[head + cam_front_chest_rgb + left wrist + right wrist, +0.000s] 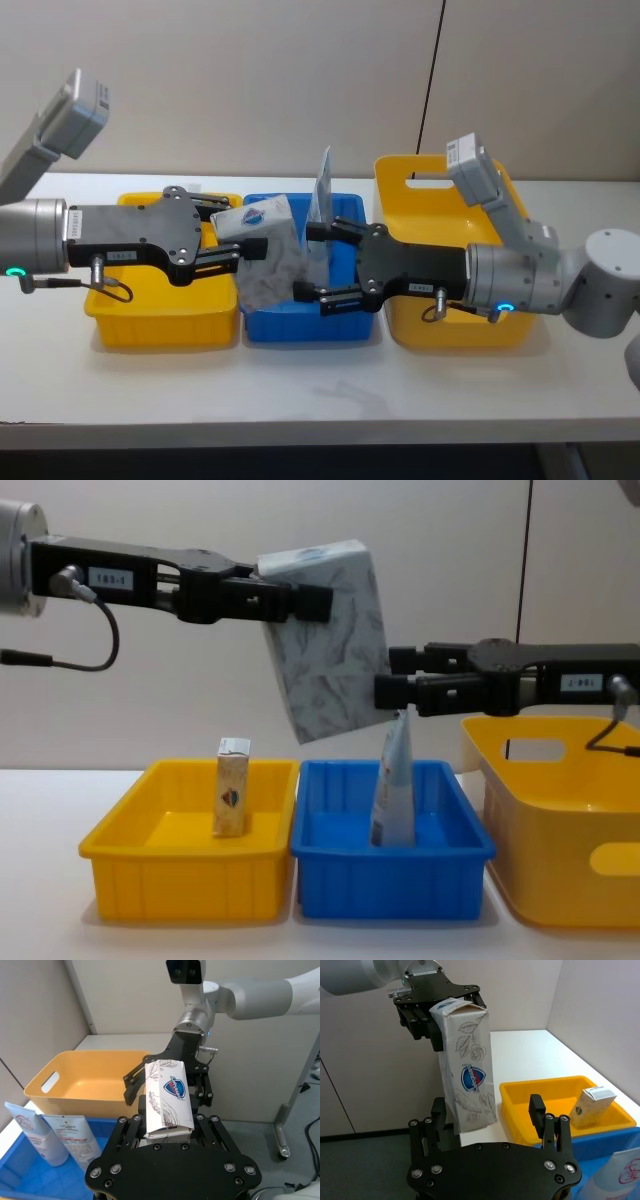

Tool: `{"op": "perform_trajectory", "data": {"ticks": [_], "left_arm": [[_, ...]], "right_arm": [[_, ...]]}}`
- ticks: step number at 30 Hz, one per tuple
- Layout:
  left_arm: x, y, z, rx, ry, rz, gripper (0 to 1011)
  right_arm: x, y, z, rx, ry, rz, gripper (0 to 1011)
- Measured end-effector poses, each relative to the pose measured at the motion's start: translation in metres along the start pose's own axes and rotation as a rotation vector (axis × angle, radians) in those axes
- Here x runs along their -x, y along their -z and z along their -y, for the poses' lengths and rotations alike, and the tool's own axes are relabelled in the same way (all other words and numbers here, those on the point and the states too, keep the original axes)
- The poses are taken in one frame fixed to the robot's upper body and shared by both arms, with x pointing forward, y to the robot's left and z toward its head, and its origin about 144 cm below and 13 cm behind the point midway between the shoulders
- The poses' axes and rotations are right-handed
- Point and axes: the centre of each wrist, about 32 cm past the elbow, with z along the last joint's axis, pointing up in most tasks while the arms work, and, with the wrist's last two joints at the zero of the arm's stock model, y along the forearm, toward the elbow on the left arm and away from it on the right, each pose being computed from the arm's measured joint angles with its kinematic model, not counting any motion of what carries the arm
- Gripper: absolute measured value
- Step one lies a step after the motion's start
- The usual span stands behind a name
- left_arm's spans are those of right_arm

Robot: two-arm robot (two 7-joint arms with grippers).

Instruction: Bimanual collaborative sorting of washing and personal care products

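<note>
Chest view: left gripper (308, 598) clamps white pack (335, 655) (tilted), right gripper (386, 677) spread alongside

tube (393, 785) upright beneath pack (335, 650), large bin (550, 830) open

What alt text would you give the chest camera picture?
The left gripper holds a white pack in the air, the open right gripper at its lower corner. Below, a carton stands in a yellow bin, a tube in a blue bin.

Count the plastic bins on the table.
3: a small yellow bin on the robot's left, a blue bin in the middle, a larger yellow bin on the right. None looks hidden.
</note>
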Motion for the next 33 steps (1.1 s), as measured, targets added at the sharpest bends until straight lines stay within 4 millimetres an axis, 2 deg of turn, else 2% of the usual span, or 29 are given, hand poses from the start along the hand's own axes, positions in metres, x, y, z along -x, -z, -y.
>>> {"op": "perform_trajectory", "data": {"ticks": [24,29,33], "left_arm": [[0.005,0.002,0.012,0.028,0.034,-0.016,377],[0.006,0.002,0.013,0.03,0.036,-0.017,377],[0.006,0.002,0.014,0.031,0.037,-0.017,377]], "right_arm": [[0.006,-0.003,-0.017,0.003,-0.047,0.005,1000],[0.008,-0.003,-0.019,0.004,-0.053,0.002,902],[0.009,-0.003,-0.02,0.003,-0.054,0.0,774]]}}
